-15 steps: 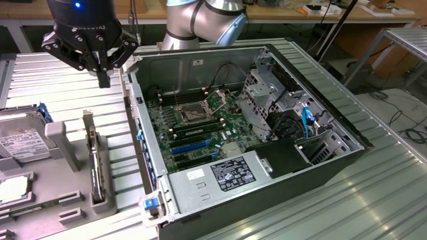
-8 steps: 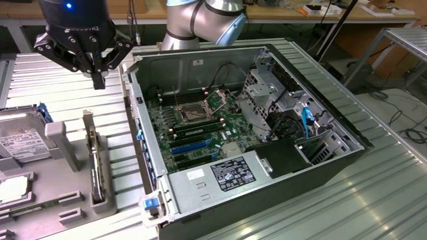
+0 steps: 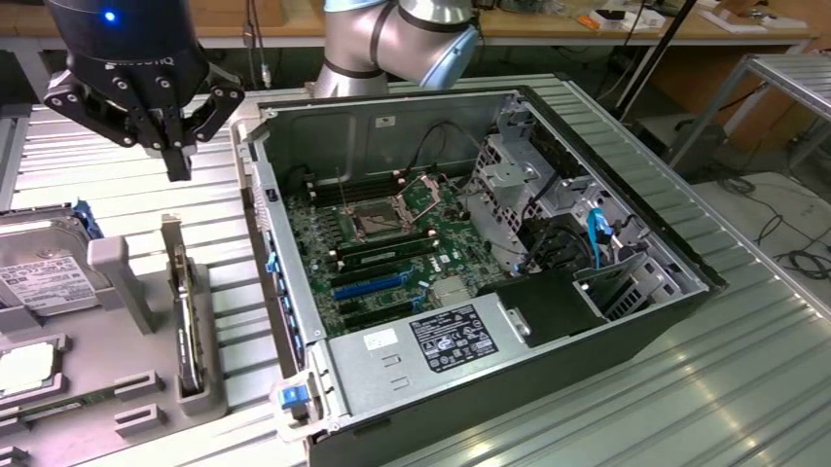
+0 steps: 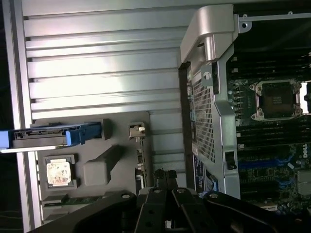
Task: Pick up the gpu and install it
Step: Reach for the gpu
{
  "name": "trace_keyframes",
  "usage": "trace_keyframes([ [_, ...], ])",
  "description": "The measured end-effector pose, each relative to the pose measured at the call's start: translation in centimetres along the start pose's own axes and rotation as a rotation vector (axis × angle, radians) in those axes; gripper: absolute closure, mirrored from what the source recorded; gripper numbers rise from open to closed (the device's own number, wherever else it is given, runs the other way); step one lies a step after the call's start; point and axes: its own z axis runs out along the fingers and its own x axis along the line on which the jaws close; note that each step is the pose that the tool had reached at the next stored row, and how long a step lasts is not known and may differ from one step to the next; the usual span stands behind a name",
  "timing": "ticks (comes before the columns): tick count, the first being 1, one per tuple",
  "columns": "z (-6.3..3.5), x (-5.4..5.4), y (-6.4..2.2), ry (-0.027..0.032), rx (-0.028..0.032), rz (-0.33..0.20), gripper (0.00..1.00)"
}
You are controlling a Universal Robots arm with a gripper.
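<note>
The gpu [image 3: 189, 316] stands on its edge in a slot of the grey holder tray [image 3: 124, 321], at the exterior view's left of the open computer case [image 3: 389, 126]. In the wrist view the gpu [image 4: 140, 155] appears edge-on, with its silver bracket end toward the top of the picture. My gripper [image 3: 177, 156] hangs above and behind the card, well clear of it. Its black fingers [image 4: 165, 191] are pressed together with nothing between them. Blue expansion slots [image 3: 370, 285] lie on the motherboard inside the case.
A silver hard drive [image 3: 39, 277] with blue rails sits in the tray beside the gpu. A processor chip [image 4: 59, 174] and a memory stick [image 4: 65, 200] lie in other tray pockets. The case's metal rear wall [image 3: 279, 282] rises between tray and motherboard. Ribbed metal table [image 3: 727, 389] all around.
</note>
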Motion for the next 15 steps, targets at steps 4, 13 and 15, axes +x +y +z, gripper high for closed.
trace_keyframes([
  [4, -0.04, 0.5, -0.46, 0.0001, 0.0000, 0.000, 0.89],
  [13, -0.14, 1.7, -2.20, 0.0001, 0.0001, 0.000, 0.89],
  [15, -0.16, 1.9, -2.43, 0.0002, 0.0001, 0.000, 0.89],
])
